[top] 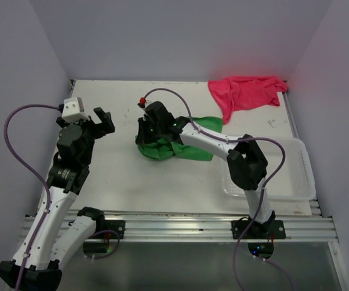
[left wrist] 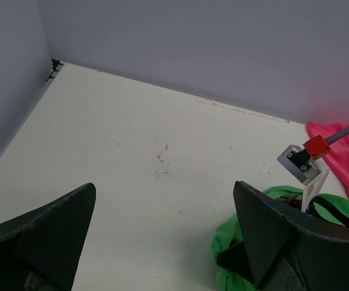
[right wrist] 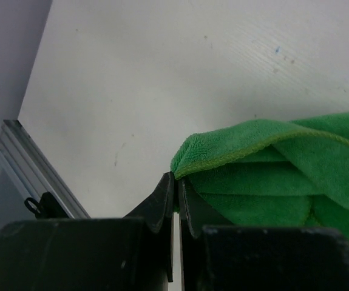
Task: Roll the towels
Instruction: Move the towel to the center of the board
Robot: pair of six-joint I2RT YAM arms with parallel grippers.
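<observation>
At the left, the white-and-black left arm rises over the pale, scuffed counter, a purple cable looping from its wrist. The left jaws are released, spread wide with nothing between them, and they hang above bare counter well to the left of the cloth. In the middle of the counter lies the bright green soft cloth towel, bunched and folded over itself in several layers, partly covered by the wrist of the right arm. The right arm reaches from its base at the near right across to the towel's left side. The right jaws are clenched tight, their tips meeting the folded near corner of the green towel. Whether a sliver of cloth is pinched between them cannot be told from the right wrist view. A small red connector sits on that wrist, where another purple cable joins. Farther right, the pink-red soft cloth towel lies crumpled in the far right corner against the back wall, its lower tip close to the green towel's far edge. At the near right stands the clear plastic mesh basket, with the right arm's elbow above its left part.
</observation>
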